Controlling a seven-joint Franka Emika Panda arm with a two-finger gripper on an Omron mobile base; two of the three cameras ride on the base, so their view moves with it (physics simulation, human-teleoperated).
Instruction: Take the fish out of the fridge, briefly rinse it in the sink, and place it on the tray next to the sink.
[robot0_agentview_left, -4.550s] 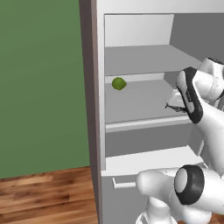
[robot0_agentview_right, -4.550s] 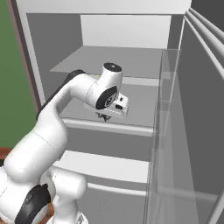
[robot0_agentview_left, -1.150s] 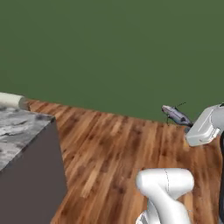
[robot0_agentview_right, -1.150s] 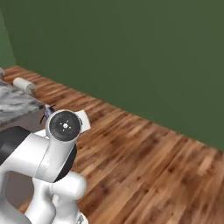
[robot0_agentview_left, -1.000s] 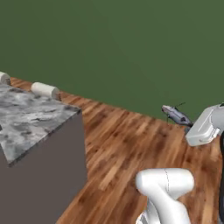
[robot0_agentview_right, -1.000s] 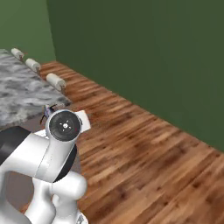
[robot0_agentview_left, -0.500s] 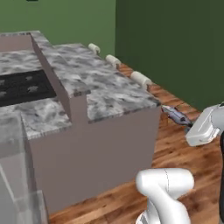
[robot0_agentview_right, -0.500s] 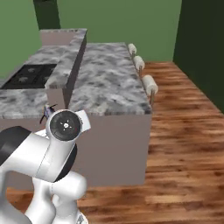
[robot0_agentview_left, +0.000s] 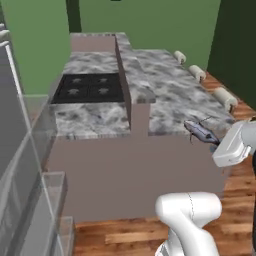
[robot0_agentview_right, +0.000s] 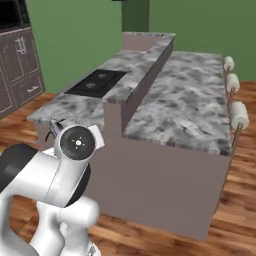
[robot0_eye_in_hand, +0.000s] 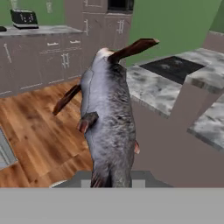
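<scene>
Ahead stood a large grey-marbled stone bench (robot0_agentview_left: 170, 95) on a mauve-brown base, an island with a raised divider running along its middle, set on a brown wood-plank floor (robot0_agentview_right: 235, 220) before green walls. Left of that divider lay a flat black four-burner cooktop (robot0_agentview_left: 90, 87), flush in the bench top. Three pale cylindrical rolls (robot0_agentview_right: 239, 115) sat in a row along the right edge of the island. In the hand view a run of grey-brown cabinets (robot0_eye_in_hand: 52, 57) stood across the floor, with a small dark slotted appliance (robot0_eye_in_hand: 24, 18) on top.

The white arm's end effector (robot0_agentview_left: 218, 144) was held out in the air in front of the island, above the floor. It was pinched on the small slim silvery-grey fish (robot0_agentview_left: 201, 132), gripping it at one end; the body with its brownish fins stuck out away from the hand, clear of the bench and touching nothing else.
</scene>
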